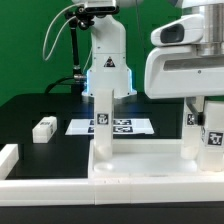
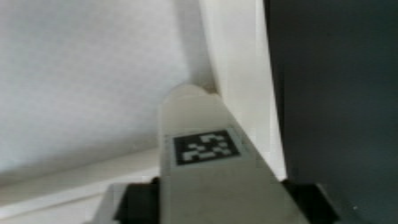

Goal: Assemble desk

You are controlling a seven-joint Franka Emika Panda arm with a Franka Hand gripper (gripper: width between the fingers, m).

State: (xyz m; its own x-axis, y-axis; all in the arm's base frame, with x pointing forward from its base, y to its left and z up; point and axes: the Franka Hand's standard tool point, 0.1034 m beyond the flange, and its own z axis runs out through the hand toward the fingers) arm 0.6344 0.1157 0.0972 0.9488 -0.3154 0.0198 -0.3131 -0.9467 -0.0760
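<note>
The white desk top (image 1: pixel 140 162) lies at the front with its raised rim up. One white leg (image 1: pixel 103 112) stands upright on it at the exterior view's left. My gripper (image 1: pixel 206 108) hangs over the top's right end, shut on another tagged leg (image 1: pixel 213 137) held upright there. In the wrist view the held leg (image 2: pixel 214 140) sits between my dark fingers (image 2: pixel 139 202), its far end at an inner corner of the desk top (image 2: pixel 80 90) against the rim (image 2: pixel 240 60). A further tagged white piece (image 1: pixel 194 124) stands just beside the held leg. A loose leg (image 1: pixel 44 128) lies on the black table at the left.
The marker board (image 1: pixel 125 126) lies flat behind the desk top. The robot base (image 1: pixel 108 65) stands at the back. White border rails run along the left (image 1: pixel 8 158) and front (image 1: pixel 60 186) of the table.
</note>
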